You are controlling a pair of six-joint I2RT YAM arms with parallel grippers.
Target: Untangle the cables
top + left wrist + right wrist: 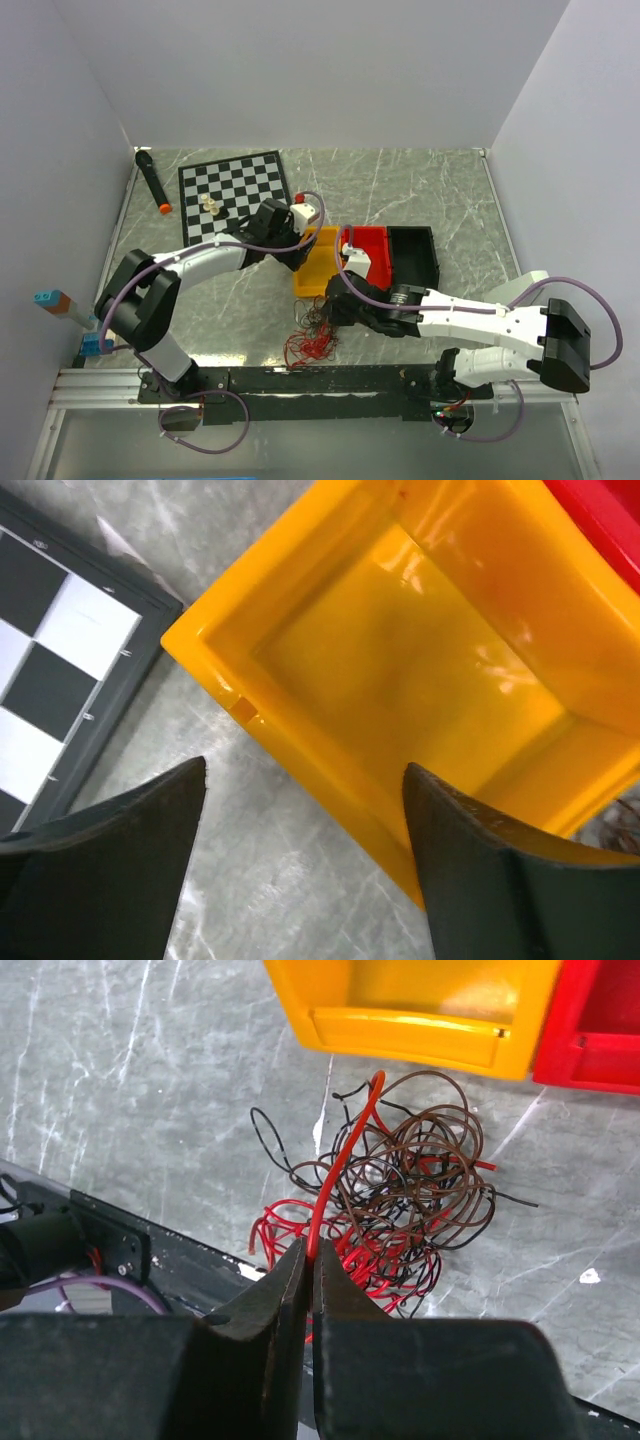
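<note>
The tangle of thin red, black and brown wires [400,1210] lies on the grey marbled worktop [150,1080], just in front of the yellow plastic bin [410,1030]. A red plastic bin [600,1030] stands beside the yellow one. The right jaws are closed almost completely, pinching a single red strand [340,1160] that runs into the tangle. The left jaws stand wide apart, holding nothing, above the yellow bin's corner, next to the black-and-white chessboard [50,680].
</note>
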